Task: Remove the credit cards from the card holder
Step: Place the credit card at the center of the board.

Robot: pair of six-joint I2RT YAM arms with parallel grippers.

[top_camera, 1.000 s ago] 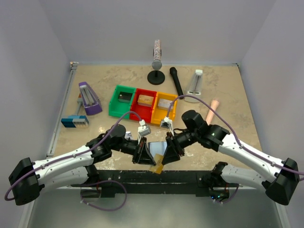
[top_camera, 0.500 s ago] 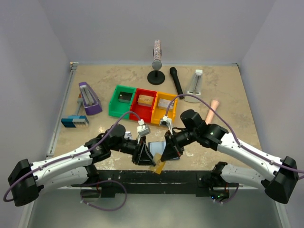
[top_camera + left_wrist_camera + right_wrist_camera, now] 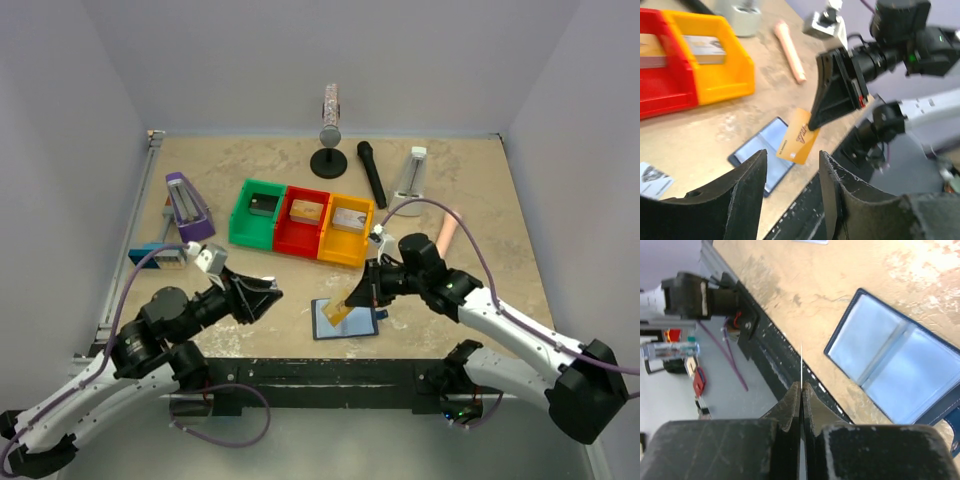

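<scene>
Right gripper clamped on yellow-gold card above the open card holder. Left gripper jaws apart, empty. Carry the card well aside before releasing. Other cards possibly in slots, unclear.

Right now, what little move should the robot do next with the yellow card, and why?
The right gripper pinches the yellow card above the open card holder, and the card looks free of it. So it should probably carry the card sideways and lay it on the table.
</scene>
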